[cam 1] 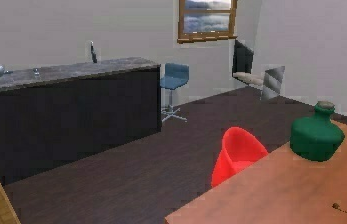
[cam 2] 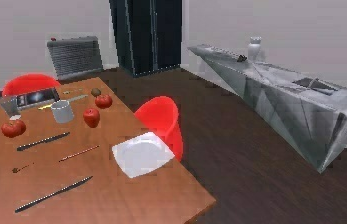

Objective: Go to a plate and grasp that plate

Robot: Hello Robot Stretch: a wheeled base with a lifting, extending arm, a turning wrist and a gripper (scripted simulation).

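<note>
White and squarish, the plate is lying flat on the wooden worktop in the arm side view, close to the worktop's edge and just beside a red chair that is standing tucked against that edge. Three small red round fruits are sitting farther up the wood, around a grey mug, and a few long dark pieces of cutlery are lying to the plate's left, apart from it. A second red chair is standing at the worktop's far side. Behind it a grey radiator is hanging on the wall, beside a tall dark cabinet. A grey metal counter is running along the arm side view's right, carrying a white vase.

In the forward view, a green vase is standing on the wooden worktop at the lower right. A dark counter is stretching across the left, with a blue stool at its end, under a window.

What state the claw is in, I cannot tell.
</note>
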